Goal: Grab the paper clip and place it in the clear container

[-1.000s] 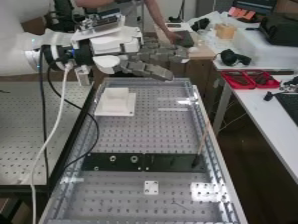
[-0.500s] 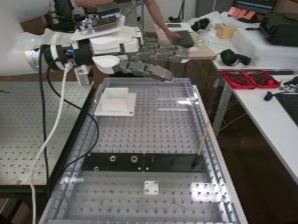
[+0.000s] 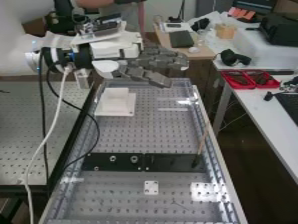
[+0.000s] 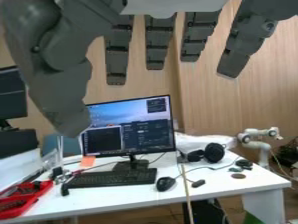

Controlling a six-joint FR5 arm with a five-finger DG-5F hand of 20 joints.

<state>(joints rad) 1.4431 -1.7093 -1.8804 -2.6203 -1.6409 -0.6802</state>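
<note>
The hand (image 3: 154,61) hangs over the far end of the bench in the high view, its fingers straight and holding nothing. In the wrist view the hand (image 4: 158,42) spreads straight fingers with the thumb apart from them. A thin line-like mark (image 3: 178,204) lies near the bench's near end; I cannot tell whether it is the paper clip. Clear, reflective edging (image 3: 199,107) borders the perforated bench top, and I cannot tell whether it belongs to the clear container.
A white block on a square plate (image 3: 116,102) sits just below the hand. Dark plates (image 3: 120,161) cross the bench, with a thin stick (image 3: 202,141) leaning at their right end. Nearer lies a small white plate (image 3: 151,187). Cables (image 3: 48,142) hang at the left.
The hand has dropped slightly in the high view, with its fingers still straight. The things on the bench have kept their places.
</note>
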